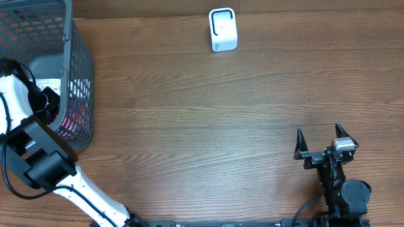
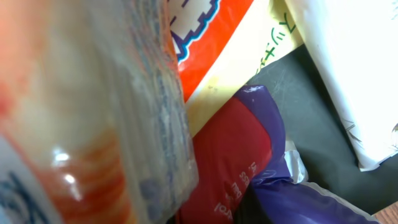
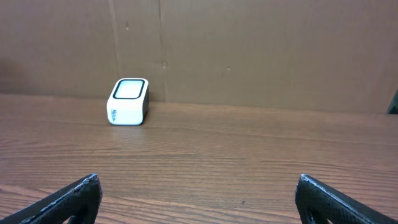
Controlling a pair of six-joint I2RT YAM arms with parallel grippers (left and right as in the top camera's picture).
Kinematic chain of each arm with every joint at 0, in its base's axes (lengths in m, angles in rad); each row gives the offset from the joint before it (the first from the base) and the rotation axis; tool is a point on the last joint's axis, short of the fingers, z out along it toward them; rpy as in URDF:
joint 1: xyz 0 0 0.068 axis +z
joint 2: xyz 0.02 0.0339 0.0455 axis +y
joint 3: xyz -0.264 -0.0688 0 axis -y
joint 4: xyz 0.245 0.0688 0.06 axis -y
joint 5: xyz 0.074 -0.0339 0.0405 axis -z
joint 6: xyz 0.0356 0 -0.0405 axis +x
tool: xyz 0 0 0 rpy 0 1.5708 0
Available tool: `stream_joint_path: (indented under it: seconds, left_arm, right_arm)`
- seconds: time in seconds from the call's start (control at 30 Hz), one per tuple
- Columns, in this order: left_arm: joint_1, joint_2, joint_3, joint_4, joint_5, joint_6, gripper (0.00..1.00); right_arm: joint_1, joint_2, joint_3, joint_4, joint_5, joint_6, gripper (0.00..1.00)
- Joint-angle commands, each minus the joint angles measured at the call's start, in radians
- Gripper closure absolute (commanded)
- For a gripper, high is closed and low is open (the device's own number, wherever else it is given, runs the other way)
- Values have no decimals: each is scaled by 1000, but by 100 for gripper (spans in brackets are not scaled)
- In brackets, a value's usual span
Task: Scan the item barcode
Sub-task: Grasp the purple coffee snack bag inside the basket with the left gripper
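- Wood-grain table [image 1: 189, 113] runs bare between a grey mesh basket [image 1: 79, 69] at the far left and a small white scanner [image 1: 222, 29] standing at the back edge, well apart from it.
- The left arm [image 1: 38, 157] reaches down into the basket. The left gripper is hidden among the goods and clenched; what it has pinched I cannot tell.
- Its wrist camera is pressed against an orange-and-white packet [image 2: 74, 124], probably not the item being taken. A red packet [image 2: 236, 162] with a purple end and a white packet [image 2: 348, 74] lie beside it on the basket floor.
- To do this step well, I judge: lift straight up, slowly, so the packet clears the mesh wall and drags no neighbour along. Check that the grip holds before swinging toward the scanner, then turn the barcode side to its window.
- The right gripper [image 1: 319, 129] rests released, jaws wide, at the near right, facing the scanner.
- Plain brown cardboard wall [image 3: 249, 50] backs the table; lighting is even.
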Motion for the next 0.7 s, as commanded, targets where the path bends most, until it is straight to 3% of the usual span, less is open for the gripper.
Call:
stream_joint_path:
  seconds: [0.0,0.2,0.37,0.67]
  left_arm:
    - [-6,116,-26,-79,-30,11,96]
    - [-6,115,169,-209,-29,10,96]
    - [-5,114,455,-353,-29,7,96]
    - [-6,92,789,-484,-19,-17,96]
  right_arm:
    - [-3,-7,-10,6,3,4,0]
    - [-3,-7,-10,6,3,4,0]
    - [-3,-7,-10,6,3,4,0]
    - [-3,-7,-10,6,3,4,0]
